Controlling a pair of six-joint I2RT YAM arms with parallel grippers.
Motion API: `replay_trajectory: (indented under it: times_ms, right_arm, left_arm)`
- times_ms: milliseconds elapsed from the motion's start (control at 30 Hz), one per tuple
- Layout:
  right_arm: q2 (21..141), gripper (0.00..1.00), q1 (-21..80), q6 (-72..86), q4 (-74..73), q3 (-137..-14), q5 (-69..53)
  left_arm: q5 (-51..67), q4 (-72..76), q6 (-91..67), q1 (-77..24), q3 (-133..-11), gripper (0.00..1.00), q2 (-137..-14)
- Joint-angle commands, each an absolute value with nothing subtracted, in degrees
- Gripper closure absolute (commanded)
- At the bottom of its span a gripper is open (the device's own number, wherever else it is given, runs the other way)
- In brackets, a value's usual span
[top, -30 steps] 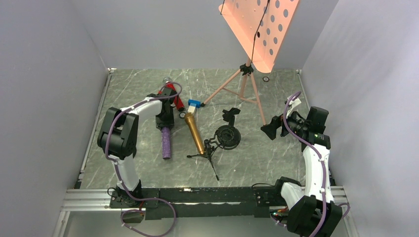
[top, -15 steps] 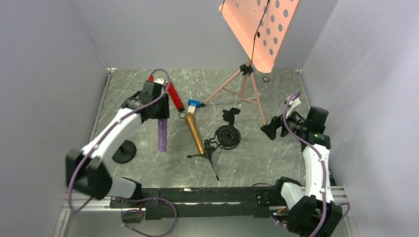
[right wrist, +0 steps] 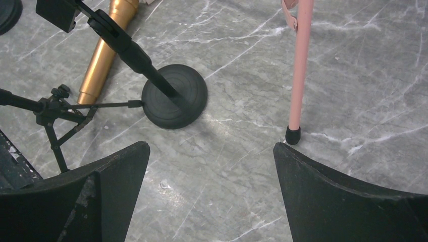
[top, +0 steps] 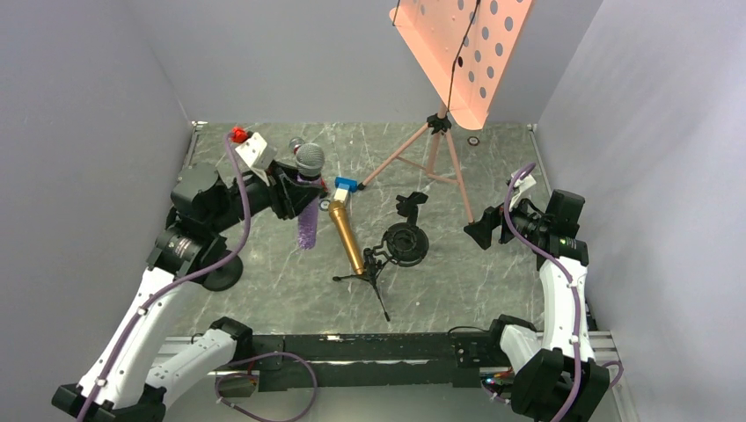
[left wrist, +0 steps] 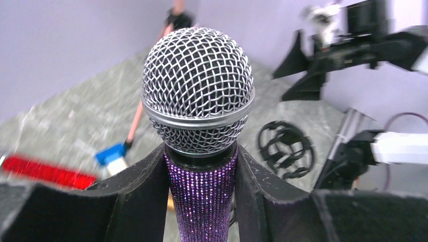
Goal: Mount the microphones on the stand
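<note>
My left gripper [top: 295, 189] is shut on the purple microphone [top: 307, 215] just below its silver mesh head [left wrist: 198, 96] and holds it off the table, head up. The gold microphone [top: 347, 236] lies on the table just right of it. The red microphone [left wrist: 45, 171] lies behind, mostly hidden by my arm in the top view. The black stand with a round base [top: 405, 243] and a clip [top: 409, 204] stands at mid-table, with a small black tripod [top: 371, 266] beside it. My right gripper [top: 482, 232] is open and empty above the table right of the stand.
A pink music stand [top: 433, 151] rises at the back, one foot [right wrist: 292, 135] near my right gripper. A small blue-and-white block [top: 345, 186] lies at the gold microphone's far end. A black disc [top: 220, 271] sits under my left arm. Grey walls enclose the table.
My left arm has lifted the purple microphone off the table, turned it head up and carried it slightly right and back. The right arm has not moved.
</note>
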State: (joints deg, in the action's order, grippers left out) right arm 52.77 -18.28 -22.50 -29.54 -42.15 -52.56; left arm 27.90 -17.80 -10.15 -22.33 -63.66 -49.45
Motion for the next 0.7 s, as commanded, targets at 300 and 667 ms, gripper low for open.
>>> replay_trajectory:
  times_ms: [300,667]
  right_arm:
    - [51.4,0.00,-18.0,-23.1,-27.6,-42.8,-53.0]
    - [51.5,0.00,-18.0,-23.2,-27.5,-42.7,-52.6]
  left_arm:
    - [37.5,20.0,-10.8,-32.4,-63.1,1.00,-53.4]
    - [34.0,35.6,-15.0,-40.7,-62.6,1.00,-61.4]
